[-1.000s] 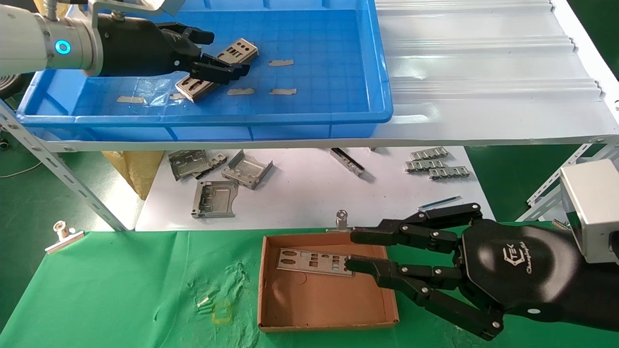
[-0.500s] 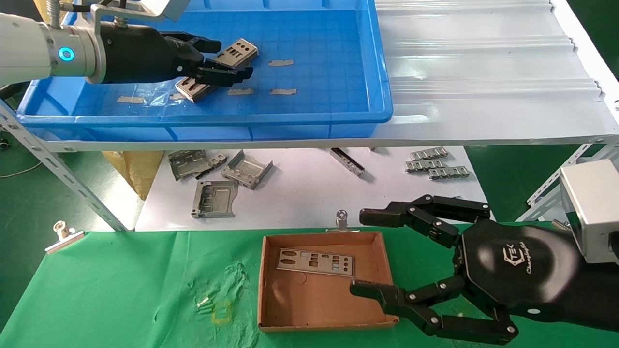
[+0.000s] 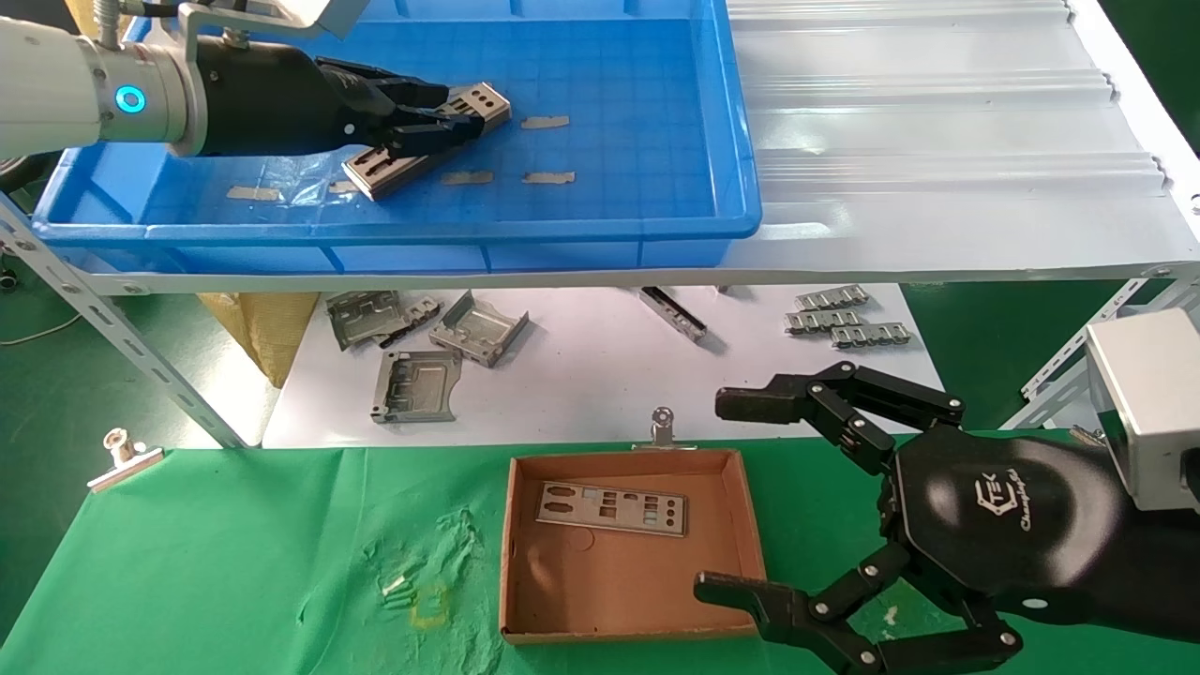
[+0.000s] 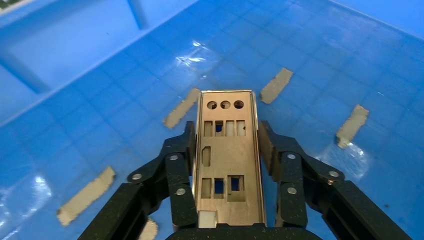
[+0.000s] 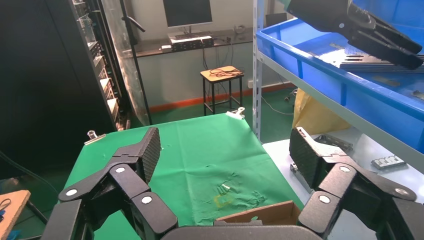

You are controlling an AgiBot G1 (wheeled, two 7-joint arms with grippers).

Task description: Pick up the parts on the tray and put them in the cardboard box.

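A stack of plates and a single plate are what I see of the parts: the stack sits between the fingers of my left gripper (image 3: 441, 117) in the tray (image 3: 656, 202), and the single plate lies flat in the cardboard box (image 3: 722, 506) just ahead of my right gripper (image 3: 741, 497).

My left gripper reaches into the tray from its near left corner. Its fingers (image 4: 175, 165) have closed in against both long edges of the stack (image 4: 227, 160), which runs straight out ahead of my palm, the end with three round holes farthest from me. In the wrist view the finger pads press the stack's sides; whether the stack is lifted off the tray's floor I cannot tell. Strips of tan tape (image 4: 275, 85) lie on the blue grid beyond and to either side of my fingertips.

My right gripper hangs wide open over the green cloth (image 3: 234, 562) on the bench, at the right edge of the cardboard box and holding nothing. One finger points over the box's far right corner, the other over its near right corner. The boxed plate (image 3: 611, 509) lies toward the far wall, apart from both of my fingertips.

Beyond the box, under the tray's shelf, a white sheet (image 3: 581, 375) carries bent grey brackets (image 3: 417, 384) and small linked clip strips (image 3: 848, 323).
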